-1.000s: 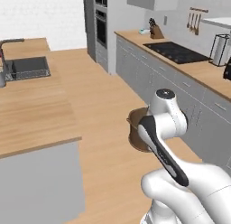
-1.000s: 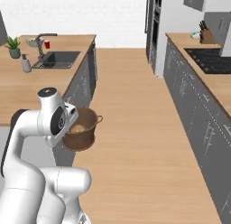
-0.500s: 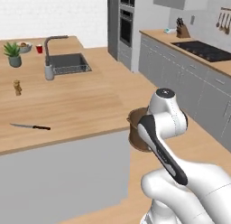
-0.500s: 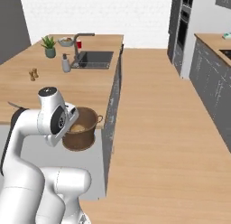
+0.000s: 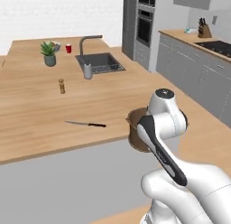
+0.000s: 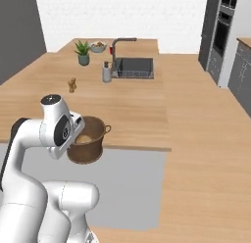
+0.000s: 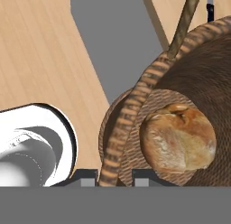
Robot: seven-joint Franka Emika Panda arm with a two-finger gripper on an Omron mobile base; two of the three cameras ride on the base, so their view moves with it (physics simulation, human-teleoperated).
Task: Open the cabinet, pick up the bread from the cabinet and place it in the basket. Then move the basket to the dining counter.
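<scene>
Base turned: dining counter [image 5: 40, 110] now ahead; basket [image 6: 88, 144] still gripped.

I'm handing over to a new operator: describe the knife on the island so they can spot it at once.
Find the long light-wood dining counter with the sink. The knife lies flat near its front edge, well in front of the small pepper mill. It is the one thin, dark-handled thing lying down; its neighbours stand upright.

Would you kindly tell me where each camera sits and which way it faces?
Left base view: behind the arm's left, facing forward over the dining counter; arm lower right, hiding most of the basket.
Right base view: behind its right; arm lower left, basket beside it.
Hand view: on the hand, looking into the basket at the bread; the gripper clamps the rim.
Both base views share counter and sink.
</scene>
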